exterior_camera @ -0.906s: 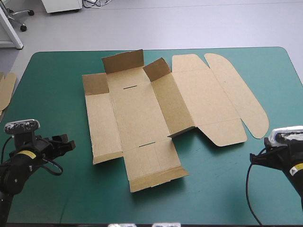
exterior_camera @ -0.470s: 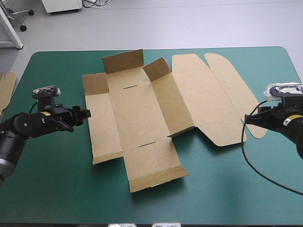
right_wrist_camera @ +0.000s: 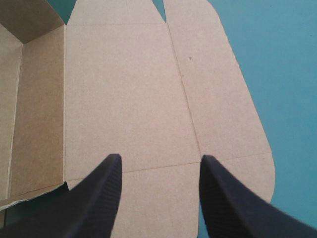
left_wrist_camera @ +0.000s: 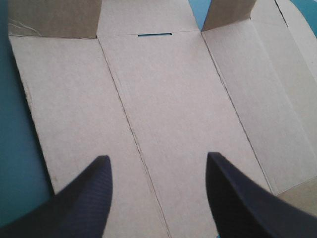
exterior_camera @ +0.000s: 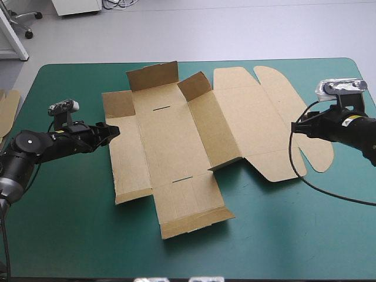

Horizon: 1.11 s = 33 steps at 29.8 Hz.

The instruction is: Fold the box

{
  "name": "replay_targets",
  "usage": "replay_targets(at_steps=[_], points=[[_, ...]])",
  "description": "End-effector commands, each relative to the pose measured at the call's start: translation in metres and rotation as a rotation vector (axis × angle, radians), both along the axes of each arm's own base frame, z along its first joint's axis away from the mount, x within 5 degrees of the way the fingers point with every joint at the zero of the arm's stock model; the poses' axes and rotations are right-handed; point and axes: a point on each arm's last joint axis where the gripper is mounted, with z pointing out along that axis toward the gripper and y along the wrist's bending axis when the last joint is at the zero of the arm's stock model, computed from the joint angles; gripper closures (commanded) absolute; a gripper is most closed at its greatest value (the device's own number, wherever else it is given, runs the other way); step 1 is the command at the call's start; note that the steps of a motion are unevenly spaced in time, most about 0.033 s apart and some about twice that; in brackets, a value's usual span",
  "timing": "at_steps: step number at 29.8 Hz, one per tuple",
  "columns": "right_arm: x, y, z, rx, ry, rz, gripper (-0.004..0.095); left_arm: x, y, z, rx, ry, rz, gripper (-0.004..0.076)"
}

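So, the box [exterior_camera: 176, 147] is lying opened out around the middle of the teal-green table [exterior_camera: 76, 235], a bit toward the far side. It's mostly flat. The far flap and two small corner flaps stand up, and the wall next to the lid tilts up a little. The lid itself lies flat toward the right edge, rounded side flap outermost.

My left gripper [exterior_camera: 111, 130] sits at the box's left edge, released, fingers spread wide. Its wrist view looks across the left panel and the base to a narrow slot [left_wrist_camera: 154, 34] at the far fold.

My right gripper [exterior_camera: 295, 128] is over the right part of the lid, also released, fingers apart by the crease to the rounded flap. Neither one touches the board.

Some spare board [exterior_camera: 7, 108] pokes in at the table's left edge.
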Motion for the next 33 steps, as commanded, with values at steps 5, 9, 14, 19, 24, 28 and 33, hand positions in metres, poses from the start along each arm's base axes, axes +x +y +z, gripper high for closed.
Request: replay_targets(at_steps=[5, 9, 14, 19, 24, 28, 33], points=[[0.012, 0.001, 0.014, -0.003, -0.021, 0.018, 0.0377, -0.01, 0.014, -0.012, -0.026, 0.049, 0.032, 0.031], [0.017, 0.001, 0.021, -0.013, -0.033, 0.026, 0.0377, -0.021, 0.019, -0.04, -0.086, 0.116, 0.098, 0.031], [0.015, 0.0, 0.027, -0.018, -0.024, 0.031, 0.0377, -0.028, 0.018, -0.058, -0.107, 0.162, 0.109, 0.031], [0.015, 0.001, 0.027, -0.018, -0.016, 0.033, 0.0377, -0.036, 0.017, -0.071, -0.094, 0.209, 0.103, 0.031], [0.014, 0.001, 0.026, -0.012, -0.01, 0.029, 0.0377, -0.046, 0.015, -0.09, -0.132, 0.261, 0.132, 0.031], [0.014, 0.001, 0.026, -0.012, -0.004, 0.03, 0.0377, -0.049, 0.017, -0.1, -0.121, 0.247, 0.175, 0.031], [0.014, 0.001, 0.026, -0.012, -0.004, 0.03, 0.0377, -0.048, 0.013, -0.113, -0.181, 0.275, 0.152, 0.031]])
